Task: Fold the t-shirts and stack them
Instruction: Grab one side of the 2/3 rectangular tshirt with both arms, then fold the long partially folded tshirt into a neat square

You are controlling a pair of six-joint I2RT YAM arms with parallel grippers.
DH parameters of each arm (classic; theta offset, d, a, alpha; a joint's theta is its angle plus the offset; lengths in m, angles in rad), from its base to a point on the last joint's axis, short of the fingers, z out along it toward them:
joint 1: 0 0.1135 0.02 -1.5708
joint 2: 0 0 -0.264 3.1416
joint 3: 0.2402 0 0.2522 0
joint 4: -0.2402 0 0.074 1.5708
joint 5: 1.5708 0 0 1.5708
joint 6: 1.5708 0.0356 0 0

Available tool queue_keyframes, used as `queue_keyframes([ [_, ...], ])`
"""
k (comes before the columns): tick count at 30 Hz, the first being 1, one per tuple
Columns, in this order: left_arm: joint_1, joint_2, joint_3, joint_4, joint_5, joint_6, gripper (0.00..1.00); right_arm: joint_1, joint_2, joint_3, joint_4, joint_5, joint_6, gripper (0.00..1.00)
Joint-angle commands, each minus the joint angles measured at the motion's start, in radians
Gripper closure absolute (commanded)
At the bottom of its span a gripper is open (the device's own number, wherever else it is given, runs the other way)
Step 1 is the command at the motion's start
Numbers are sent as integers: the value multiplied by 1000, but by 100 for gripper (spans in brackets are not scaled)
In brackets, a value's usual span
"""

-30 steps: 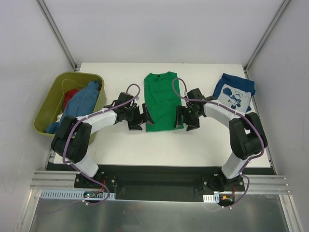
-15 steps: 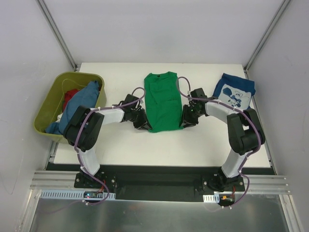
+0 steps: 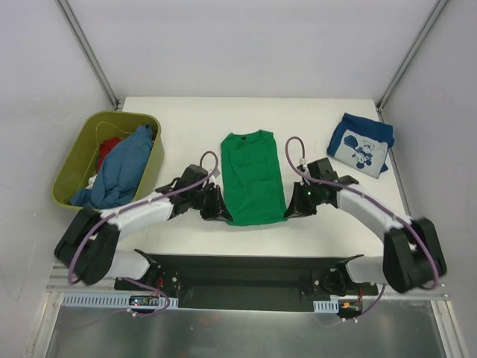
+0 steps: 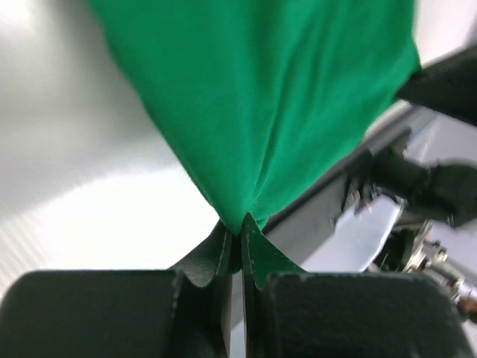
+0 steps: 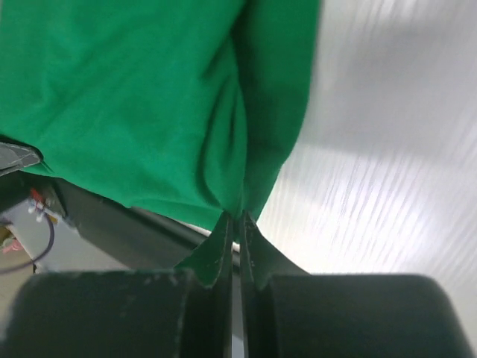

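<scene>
A bright green t-shirt (image 3: pixel 253 177) lies lengthwise in the middle of the white table, folded into a narrow strip. My left gripper (image 3: pixel 223 214) is shut on its near left corner (image 4: pixel 246 212), the cloth pinched between the fingertips. My right gripper (image 3: pixel 289 211) is shut on the near right corner (image 5: pixel 238 201) the same way. A folded navy t-shirt (image 3: pixel 361 143) with a white cartoon print rests at the back right. A mid-blue t-shirt (image 3: pixel 123 165) and a red one (image 3: pixel 110 146) sit bunched in the tub.
The olive-green plastic tub (image 3: pixel 74 160) stands at the table's left edge. Metal frame posts rise at the back corners. The black base rail (image 3: pixel 246 272) runs along the near edge, just below the shirt's hem.
Both grippers went from open beside the green shirt to shut on its near corners. They have drawn the shirt toward the near edge, and both arms have swung nearer.
</scene>
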Motion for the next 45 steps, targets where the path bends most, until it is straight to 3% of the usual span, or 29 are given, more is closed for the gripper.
queue_keyframes([
  [1,-79,-293,-68,-65,-33,-75,100,39,-255,-53,-157,3,38,100],
  [4,-91,-434,-66,-94,-56,-99,100,46,-397,-33,-216,3,44,100],
  [8,-88,-479,7,-117,-104,-60,100,46,-387,118,-277,15,-36,100],
  [24,208,-136,250,-117,-15,51,100,-23,171,697,-222,-34,-123,100],
  [34,305,177,423,-80,172,97,100,-66,409,874,-205,-100,-122,99],
  [42,363,369,506,-37,223,74,100,-99,544,940,-165,-129,-108,100],
  [45,380,427,544,-27,227,69,87,-102,611,972,-127,-135,-113,99],
])
